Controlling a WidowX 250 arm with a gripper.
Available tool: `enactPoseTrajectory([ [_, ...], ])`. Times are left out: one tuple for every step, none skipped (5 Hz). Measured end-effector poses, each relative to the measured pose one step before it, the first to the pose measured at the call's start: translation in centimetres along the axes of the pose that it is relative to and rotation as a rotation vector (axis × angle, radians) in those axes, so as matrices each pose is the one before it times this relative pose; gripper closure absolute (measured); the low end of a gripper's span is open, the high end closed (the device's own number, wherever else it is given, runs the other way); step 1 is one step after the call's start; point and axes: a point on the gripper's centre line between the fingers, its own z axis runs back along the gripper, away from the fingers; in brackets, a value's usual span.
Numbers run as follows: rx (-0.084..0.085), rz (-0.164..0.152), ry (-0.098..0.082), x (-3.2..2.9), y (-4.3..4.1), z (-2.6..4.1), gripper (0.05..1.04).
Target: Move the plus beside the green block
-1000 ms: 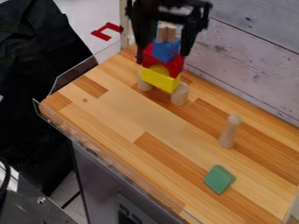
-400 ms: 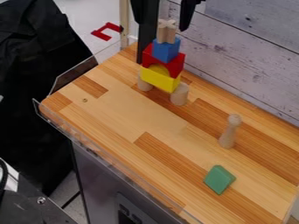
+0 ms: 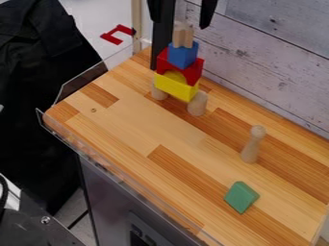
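Wooden peg (image 3: 253,144) btwn plus (image 3: 183,35) & green blk (image 3: 241,197)

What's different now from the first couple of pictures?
The gripper has moved up the view, clear of the stacked tower its fingers flanked at first, and the fingers remain apart. Nothing visibly got taken hold of or let go. The plus stayed atop the blue block; the green block and wooden peg stayed put.

Cropped and covered around the block tower (image 3: 177,87)
Above it, the gripper (image 3: 180,23) is cut off; behind it, a black upright (image 3: 163,41) is partly hidden; left of it, black cloth (image 3: 35,72) runs out of view.
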Motion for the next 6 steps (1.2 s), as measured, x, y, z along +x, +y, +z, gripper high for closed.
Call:
enactPoseTrajectory([
  [-0.0007, 0.0425, -0.0065, 0.294, 0.174, 0.128, 0.083],
  [-0.0200, 0.0374, -0.0116, 0.489, 0.300, -0.038, 0.083],
  [0.0038, 0.0193, 0.0098, 0.232, 0.221, -0.591, 0.083],
  [-0.0028, -0.0010, -0.0020, -0.012, -0.127, -0.165, 0.083],
  [0.0087, -0.0136, 0.0167, -0.198, -0.425, -0.628, 0.083],
  [0.0010, -0.0065, -0.0001, -0.095, -0.323, -0.075, 0.083],
])
